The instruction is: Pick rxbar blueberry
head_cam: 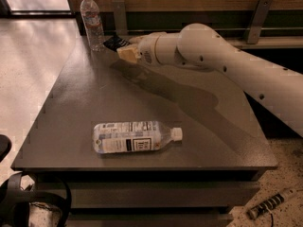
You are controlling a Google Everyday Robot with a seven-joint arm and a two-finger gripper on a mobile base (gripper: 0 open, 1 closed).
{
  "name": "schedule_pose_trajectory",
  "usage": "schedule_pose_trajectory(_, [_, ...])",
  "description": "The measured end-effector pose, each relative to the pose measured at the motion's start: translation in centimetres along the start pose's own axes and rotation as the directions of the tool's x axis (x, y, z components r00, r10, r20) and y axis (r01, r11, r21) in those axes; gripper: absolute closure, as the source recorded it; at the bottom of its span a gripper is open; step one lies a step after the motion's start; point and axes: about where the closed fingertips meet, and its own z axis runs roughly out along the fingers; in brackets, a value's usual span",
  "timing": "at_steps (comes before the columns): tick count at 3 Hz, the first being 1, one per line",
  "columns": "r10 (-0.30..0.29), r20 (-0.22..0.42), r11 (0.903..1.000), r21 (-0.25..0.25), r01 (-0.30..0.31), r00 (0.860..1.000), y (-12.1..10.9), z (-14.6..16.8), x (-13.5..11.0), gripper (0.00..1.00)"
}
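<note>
The rxbar blueberry (114,42) is a small dark flat bar near the table's far left, just right of the upright water bottle. My gripper (123,47) reaches in from the right on the white arm (213,51). It is shut on the bar's right end, and the bar sticks out to the left between the tan fingers (128,54). The bar hangs a little above the grey table (199,108), with a shadow below it.
A clear water bottle (92,21) stands upright at the far left corner, close to the bar. A second water bottle (135,137) lies on its side near the front edge. A wooden rail and wall run behind the table.
</note>
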Motion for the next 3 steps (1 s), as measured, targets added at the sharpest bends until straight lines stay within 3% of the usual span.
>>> schedule_pose_trajectory(1, [-0.037,0.038,0.9985,-0.039,0.039,0.999,-0.8,-1.6,-1.5,1.0])
schedule_pose_trajectory(3, [-0.136,0.089,0.9834,-0.109,0.145,0.987,-1.0,-4.7,-4.9,1.0])
